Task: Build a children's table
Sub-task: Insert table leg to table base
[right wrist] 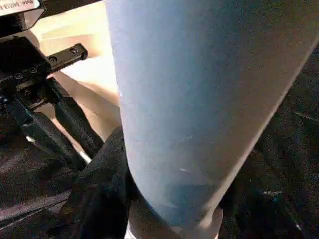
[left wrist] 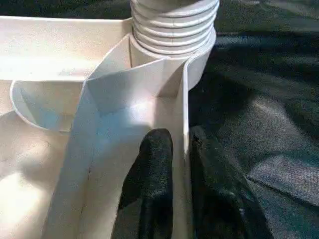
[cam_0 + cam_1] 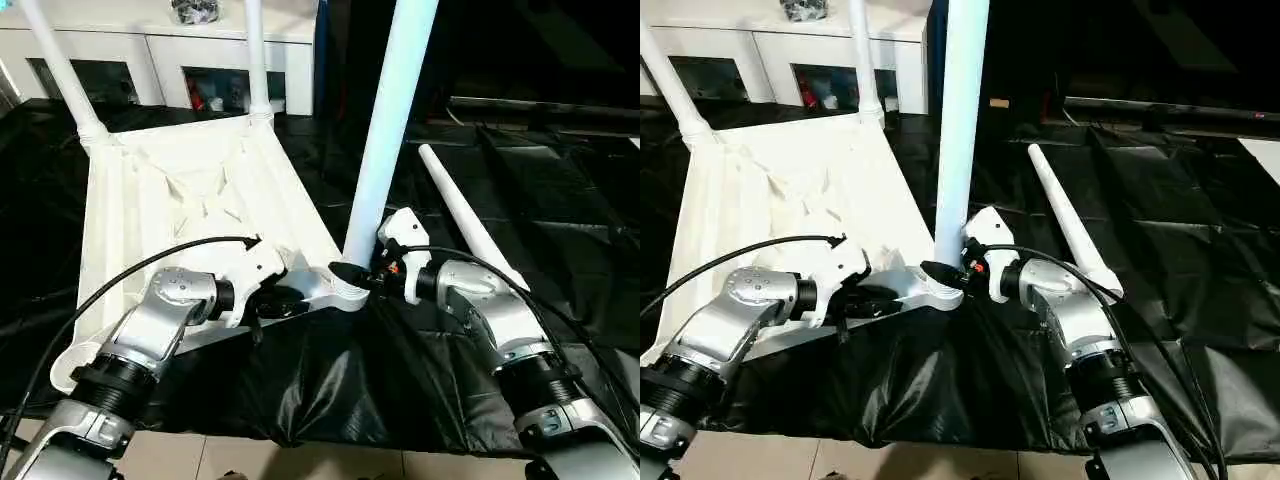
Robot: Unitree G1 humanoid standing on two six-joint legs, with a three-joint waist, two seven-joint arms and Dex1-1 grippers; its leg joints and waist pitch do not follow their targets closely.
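An upturned white tabletop [image 3: 190,190] is lying on black sheeting [image 3: 470,370], two legs [image 3: 60,70] standing in its far sockets. The left gripper [image 2: 182,164] is pinching the tabletop's near side wall, fingers nearly together. A third leg [image 3: 390,130] is standing in the near corner socket [image 3: 345,292], the right gripper [image 3: 362,272] half-open around its base. The fourth leg [image 3: 470,225] is lying loose, still to fit.
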